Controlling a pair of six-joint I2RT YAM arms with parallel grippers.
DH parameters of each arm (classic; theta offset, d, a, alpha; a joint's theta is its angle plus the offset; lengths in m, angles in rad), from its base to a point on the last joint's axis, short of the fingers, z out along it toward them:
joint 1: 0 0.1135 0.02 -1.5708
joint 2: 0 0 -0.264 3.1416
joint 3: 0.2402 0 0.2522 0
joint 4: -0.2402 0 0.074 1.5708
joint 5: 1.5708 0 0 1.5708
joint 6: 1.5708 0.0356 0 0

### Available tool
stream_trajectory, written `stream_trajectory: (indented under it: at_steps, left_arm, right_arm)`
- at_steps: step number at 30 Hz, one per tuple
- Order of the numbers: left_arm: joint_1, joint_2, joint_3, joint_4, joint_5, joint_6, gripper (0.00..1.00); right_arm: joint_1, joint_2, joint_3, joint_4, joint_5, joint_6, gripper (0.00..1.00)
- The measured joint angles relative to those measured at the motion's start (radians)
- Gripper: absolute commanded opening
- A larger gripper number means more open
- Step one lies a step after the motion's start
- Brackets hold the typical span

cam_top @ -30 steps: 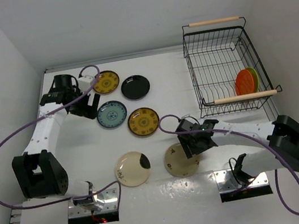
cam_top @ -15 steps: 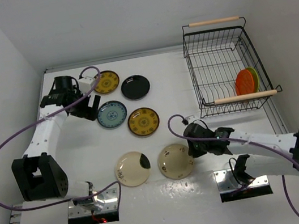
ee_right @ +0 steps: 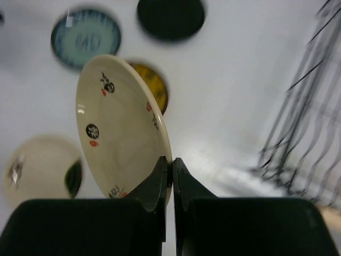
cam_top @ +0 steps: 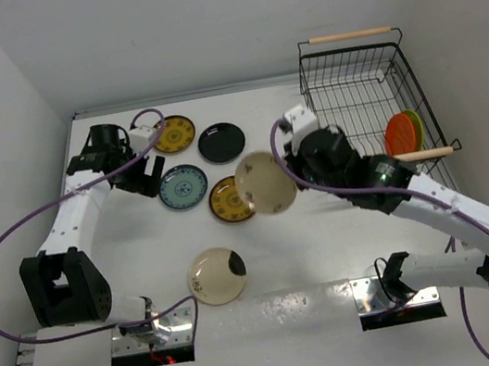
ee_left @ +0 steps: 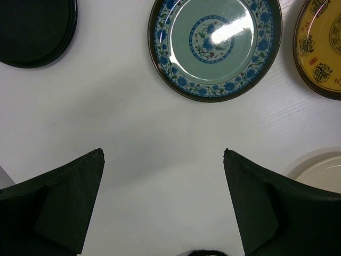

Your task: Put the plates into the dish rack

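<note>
Plates status: the cream plate with dark marks is up off the table, and your right gripper has it pinched by the rim. In the right wrist view the fingers are clamped nearly together on the plate's lower edge, and the plate stands steeply tilted, reaching up and to the left of them. From the top camera it sticks out to the left of the gripper and overlaps one mustard-yellow plate lying on the table. The dish rack sits just to the gripper's right, with an orange-red plate and a lime green plate standing at its right end.

Your left gripper is spread wide with nothing in it. The blue-grey plate lies flat just ahead of its fingertips, not touching them. Flat on the table too: the black plate, a second mustard-yellow one, and another cream plate with a dark patch near the arm bases.
</note>
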Motion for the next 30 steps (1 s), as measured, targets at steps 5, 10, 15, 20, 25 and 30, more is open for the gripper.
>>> stream_trajectory:
  at_steps: [5,10,15,20,25,30]
  left_arm:
    - [0.0,0.01,0.0,0.002,0.0,0.0,0.98]
    - [0.0,0.018,0.0,0.002,0.001,0.001,0.97]
    - [-0.008,0.018,-0.013,0.003,0.024,0.041,0.94]
    - [-0.068,0.022,-0.05,-0.023,0.048,0.095,0.92]
    - [-0.11,0.052,-0.062,-0.05,0.066,0.117,0.92]
    - [-0.111,0.077,-0.062,-0.053,0.066,0.127,0.92]
  right_arm:
    - [-0.169,0.102,0.302,0.035,0.199,-0.24,0.0]
    - [-0.465,0.232,0.403,0.159,0.427,-0.515,0.0]
    - [-0.674,0.375,0.336,0.207,0.538,-0.648,0.0]
    - [-0.78,0.415,0.182,0.226,0.544,-0.668,0.0]
    - [-0.852,0.426,0.111,0.238,0.504,-0.637,0.0]
    - [-0.895,0.451,0.095,0.236,0.438,-0.554,0.0]
